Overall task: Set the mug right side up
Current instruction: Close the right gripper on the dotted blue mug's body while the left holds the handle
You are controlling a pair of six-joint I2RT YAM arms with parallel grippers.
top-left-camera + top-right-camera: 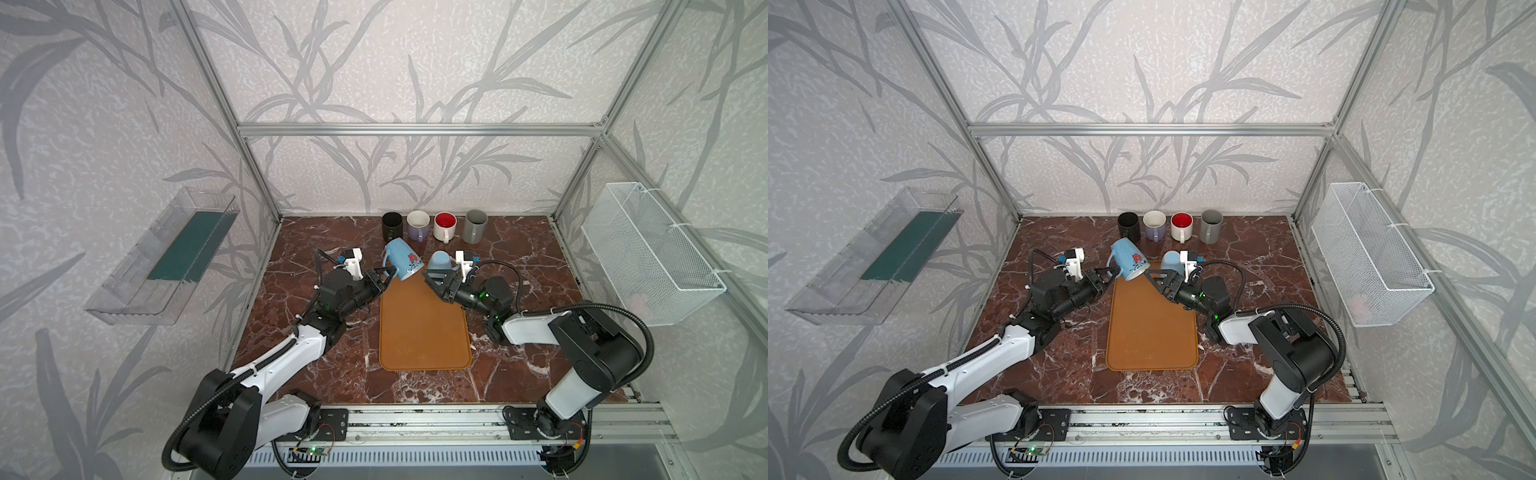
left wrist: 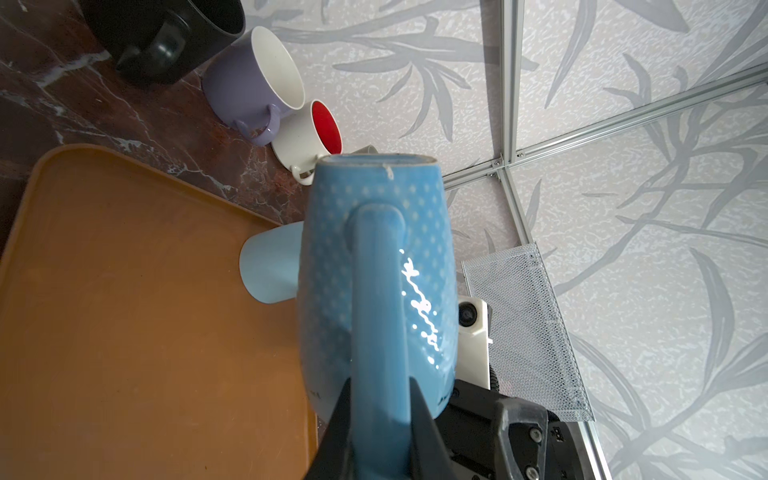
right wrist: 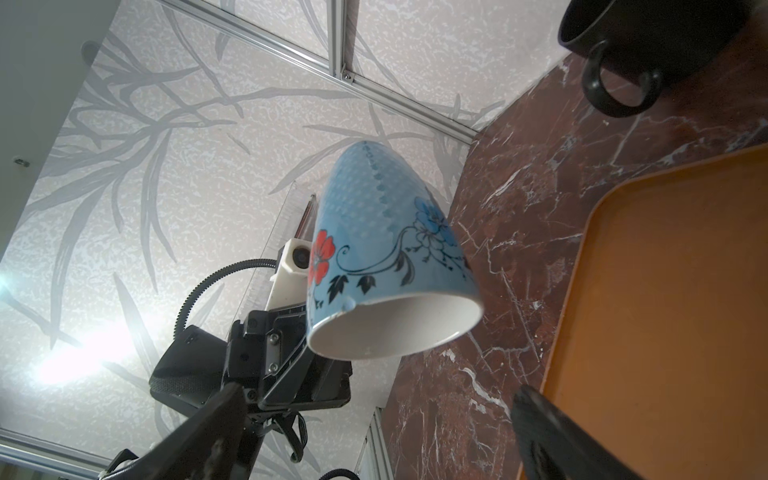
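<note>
Fingers (image 2: 332, 440) of your left gripper (image 2: 380, 415) pinch the handle of the floral mug (image 1: 402, 259), which hangs tilted, mouth down, over the far end of the tray (image 1: 424, 332). Your right gripper (image 3: 374, 415) gapes wide and empty beside its rim. You're mid-flip. Next, close the right gripper on the rim, then open the left to hand the mug over.

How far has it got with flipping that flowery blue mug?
Done: the flowery mug is up off the tray, the left gripper shut on its handle. In hand: it hangs tilted, mouth facing downward, with the right gripper open beside it. Left: finish the turn and stand it upright; a pale blue mug on the tray also looks upside down.
</note>
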